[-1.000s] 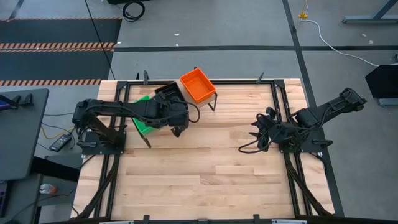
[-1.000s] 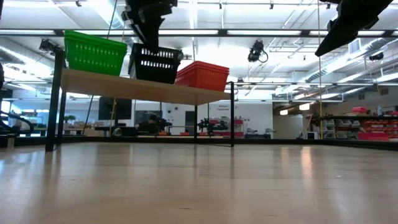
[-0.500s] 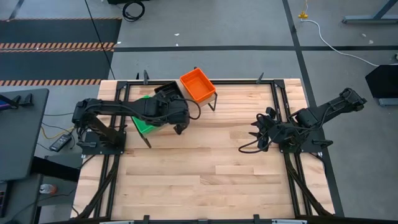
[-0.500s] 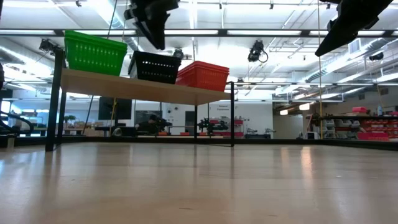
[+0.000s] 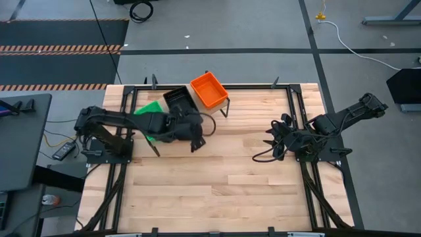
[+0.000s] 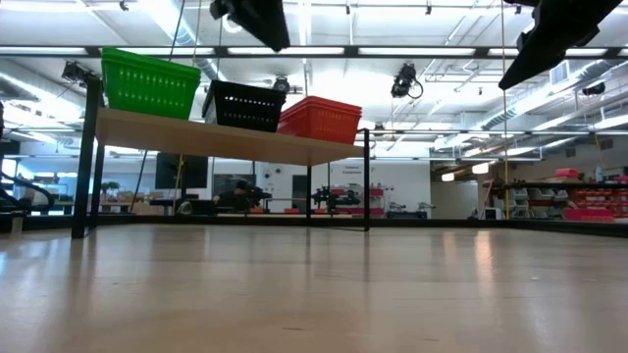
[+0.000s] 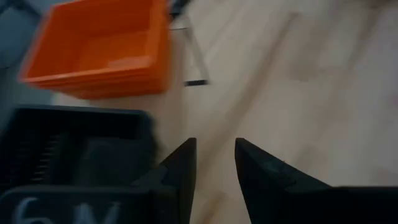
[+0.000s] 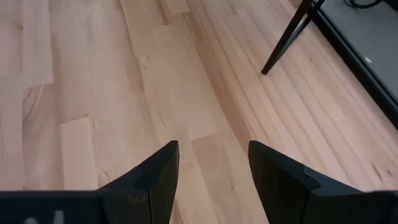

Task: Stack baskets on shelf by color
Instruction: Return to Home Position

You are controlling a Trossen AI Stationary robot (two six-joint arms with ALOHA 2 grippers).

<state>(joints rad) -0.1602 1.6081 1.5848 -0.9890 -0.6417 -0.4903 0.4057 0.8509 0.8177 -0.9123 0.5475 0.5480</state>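
The left gripper (image 6: 267, 25) hangs at the frame's top edge. The black baskets (image 6: 243, 106) sit below it on the shelf (image 6: 226, 139), between the green baskets (image 6: 150, 83) and the orange baskets (image 6: 319, 120). The right arm (image 6: 554, 39) is well apart.

Your left arm (image 5: 125, 122) and right arm (image 5: 342, 117), pictured from overhead: both matte black, built of boxy links and rounded joints. A thin black cable (image 5: 212, 125) loops off the left arm's wrist end, and a tangle of black cables (image 5: 276, 153) crowds the right's. Up close, your left gripper (image 7: 214, 144) and right gripper (image 8: 213, 146) each end in two dark, flat, wedge-shaped fingers (image 8: 158, 171) with slanted inner edges. Pale lettering (image 7: 59, 211) on the left gripper's housing is blurred past reading.
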